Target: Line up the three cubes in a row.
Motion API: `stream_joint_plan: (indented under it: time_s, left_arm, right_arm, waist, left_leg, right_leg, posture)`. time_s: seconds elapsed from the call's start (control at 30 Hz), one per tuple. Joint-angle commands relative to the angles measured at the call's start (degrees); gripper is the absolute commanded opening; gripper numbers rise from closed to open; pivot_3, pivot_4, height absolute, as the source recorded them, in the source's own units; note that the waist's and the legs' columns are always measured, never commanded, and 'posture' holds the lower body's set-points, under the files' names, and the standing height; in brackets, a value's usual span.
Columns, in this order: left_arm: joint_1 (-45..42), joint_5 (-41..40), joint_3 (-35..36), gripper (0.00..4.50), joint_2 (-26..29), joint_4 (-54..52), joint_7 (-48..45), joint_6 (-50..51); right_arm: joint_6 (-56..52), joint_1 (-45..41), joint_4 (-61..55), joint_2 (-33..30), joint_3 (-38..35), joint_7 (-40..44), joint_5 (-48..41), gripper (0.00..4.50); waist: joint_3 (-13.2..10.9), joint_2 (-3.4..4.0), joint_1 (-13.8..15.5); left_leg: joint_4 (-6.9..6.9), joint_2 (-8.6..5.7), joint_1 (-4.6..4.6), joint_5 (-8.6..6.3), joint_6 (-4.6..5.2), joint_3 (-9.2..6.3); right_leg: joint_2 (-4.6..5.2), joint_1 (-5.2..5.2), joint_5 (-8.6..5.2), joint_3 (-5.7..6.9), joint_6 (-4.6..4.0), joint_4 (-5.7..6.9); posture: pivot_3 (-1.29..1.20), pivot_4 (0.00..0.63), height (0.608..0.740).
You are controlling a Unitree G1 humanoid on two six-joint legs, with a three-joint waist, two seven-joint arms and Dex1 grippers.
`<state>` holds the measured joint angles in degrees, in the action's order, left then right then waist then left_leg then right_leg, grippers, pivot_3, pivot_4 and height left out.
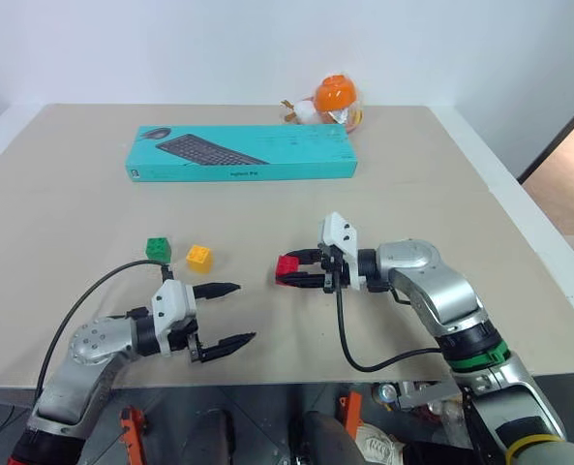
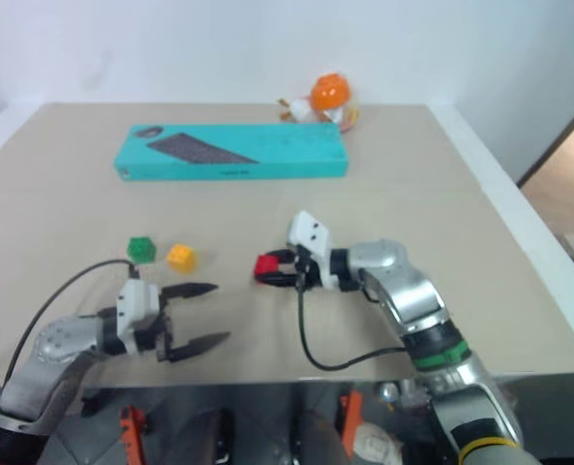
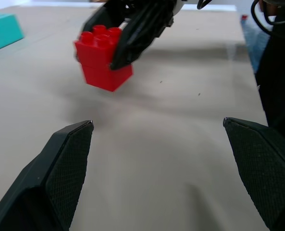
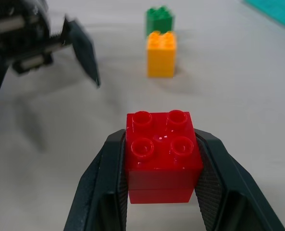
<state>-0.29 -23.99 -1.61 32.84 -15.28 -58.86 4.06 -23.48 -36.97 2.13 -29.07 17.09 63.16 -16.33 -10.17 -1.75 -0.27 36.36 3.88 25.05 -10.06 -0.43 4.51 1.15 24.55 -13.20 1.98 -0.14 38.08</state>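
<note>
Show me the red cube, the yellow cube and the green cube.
red cube (image 4: pixel 162 144), right wrist view, studded top face
yellow cube (image 1: pixel 198 257), left eye view, top face
green cube (image 1: pixel 158 249), left eye view, top face

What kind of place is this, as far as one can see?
Probably a robot test room: a plain beige table against a bare white wall, with toy cubes and a keyboard box laid out.
</note>
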Motion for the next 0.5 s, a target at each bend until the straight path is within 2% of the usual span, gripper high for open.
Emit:
stream_joint_plan:
  time_s: [0.03, 0.17, 0.5]
  left_arm:
    - [0.79, -0.54, 2.17, 4.50, 0.67, -2.71, 1.13, -0.69]
    - [1.93, -0.58, 3.63, 4.50, 1.09, -2.79, 1.98, -0.68]
    - [3.56, -0.55, 4.36, 4.50, 2.13, -3.93, 2.80, -0.68]
  right_arm:
    - [4.45, -2.82, 3.38, 0.14, 0.64, 4.06, 1.33, 1.26]
    - [9.82, -5.10, 10.67, -0.35, 1.04, 8.34, 3.55, 1.26]
    - [14.14, -5.73, 16.62, 0.65, -0.33, 11.23, 4.43, 1.26]
  waist:
    - [0.00, 0.00, 0.02]
    - [0.00, 0.00, 0.05]
    - [0.00, 0.00, 0.19]
  left_leg:
    - [0.00, 0.00, 0.00, 0.00, 0.00, -0.01]
    - [0.01, -0.01, 0.01, 0.00, 0.00, 0.02]
    - [0.00, 0.02, 0.00, 0.00, -0.01, 0.03]
  right_leg:
    - [0.00, 0.00, 0.00, 0.01, 0.00, 0.00]
    - [0.02, 0.00, 0.01, 0.00, 0.01, 0.00]
    - [0.02, 0.03, 0.02, 0.01, -0.03, 0.01]
  posture:
    - [0.00, 0.150, 0.740]
    - [0.00, 0.150, 0.740]
    - [0.00, 0.150, 0.740]
